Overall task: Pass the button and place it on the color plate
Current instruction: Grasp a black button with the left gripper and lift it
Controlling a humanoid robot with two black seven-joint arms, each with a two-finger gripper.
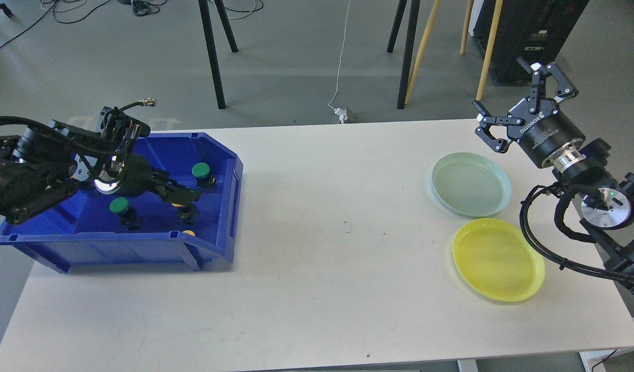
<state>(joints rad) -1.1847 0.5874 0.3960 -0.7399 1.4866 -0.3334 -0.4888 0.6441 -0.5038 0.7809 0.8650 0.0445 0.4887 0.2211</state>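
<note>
A blue bin (221, 155) on the table's left holds two green buttons (201, 169) (120, 205) on black bases. A yellow button (180, 205) shows partly under my left gripper (185, 196), and a sliver of another yellow one (189, 233) shows at the bin's front wall. My left gripper reaches down into the bin, right over the yellow button. I cannot tell if its dark fingers grip it. My right gripper (521, 101) is open and empty, raised at the far right above the pale green plate (471, 184). The yellow plate (497, 258) lies in front of that plate.
The white table (322, 248) spans the view. Beyond its far edge stand black stand legs (214, 57), wooden legs (420, 51) and a black cabinet (528, 36). A white cable and plug (343, 111) hang near the table's back edge.
</note>
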